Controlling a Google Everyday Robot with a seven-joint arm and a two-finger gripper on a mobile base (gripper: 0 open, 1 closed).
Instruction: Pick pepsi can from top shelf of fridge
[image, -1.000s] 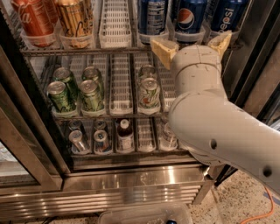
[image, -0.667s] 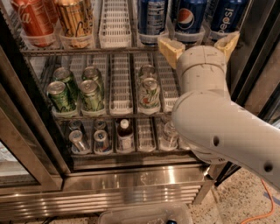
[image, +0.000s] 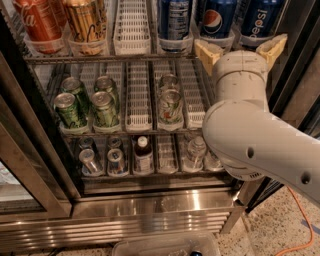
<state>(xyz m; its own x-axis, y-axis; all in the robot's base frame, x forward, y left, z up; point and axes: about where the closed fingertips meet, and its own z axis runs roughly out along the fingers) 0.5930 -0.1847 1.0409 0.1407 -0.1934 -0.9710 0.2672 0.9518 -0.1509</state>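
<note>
The pepsi can (image: 262, 20), blue with white "pepsi" lettering up its side, stands at the far right of the top shelf (image: 100, 58) in the fridge (image: 150, 210). Left of it are a blue can with the round logo (image: 217, 20) and a blue can with a white small-print panel (image: 172, 20). My gripper (image: 240, 51) is open and empty. Its tan fingertips (image: 207, 54) reach up to the shelf's front edge, just below the logo can and the pepsi can. My white arm hides the right part of the lower racks.
A red cola can (image: 37, 22) and a gold can (image: 86, 22) stand at the top left, beside an empty white lane divider (image: 132, 25). Green cans (image: 70, 110) stand at the left of the middle rack, with small cans and a bottle (image: 143, 152) below. A dark door frame (image: 35, 145) stands at the left. An orange cable (image: 300, 230) lies on the floor.
My gripper has moved to the right along the front of the top shelf, from under the small-print and logo cans to under the logo and pepsi cans. It stays open.
</note>
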